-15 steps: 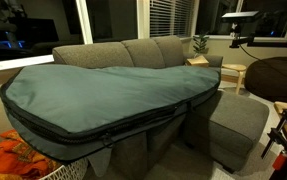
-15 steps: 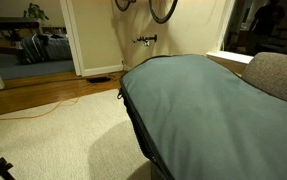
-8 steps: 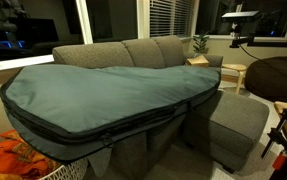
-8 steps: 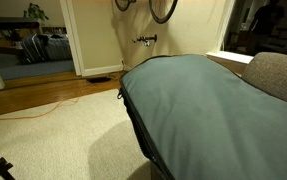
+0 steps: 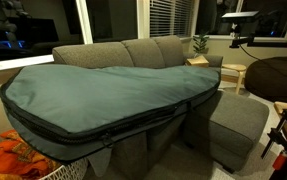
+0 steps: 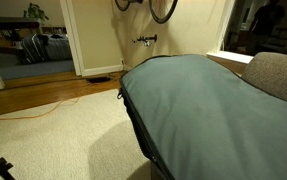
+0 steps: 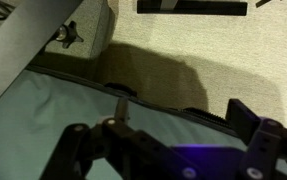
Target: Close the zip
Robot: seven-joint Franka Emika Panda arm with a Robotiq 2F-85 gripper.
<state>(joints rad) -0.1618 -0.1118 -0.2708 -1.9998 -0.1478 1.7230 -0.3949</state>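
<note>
1. In an exterior view, zip (image 5: 113, 128) runs lengthwise along bag (image 5: 103, 85) front edge, on sofa (image 5: 133, 52); pincer unseen.
2. In an exterior view, zip (image 6: 131, 115) follows bag's floor-side edge.
3. Wrist view: pincer (image 7: 163, 135) spread; pull (image 7: 122, 97) just ahead, off-centre; track lies crosswise.

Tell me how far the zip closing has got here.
Done: nothing I can confirm; whether any of the long black zipper track on the teal-grey padded bag is closed is unclear. In hand: the open gripper hangs near the small dark pull, not gripping it. Left: grasp the pull and draw it along the track.
</note>
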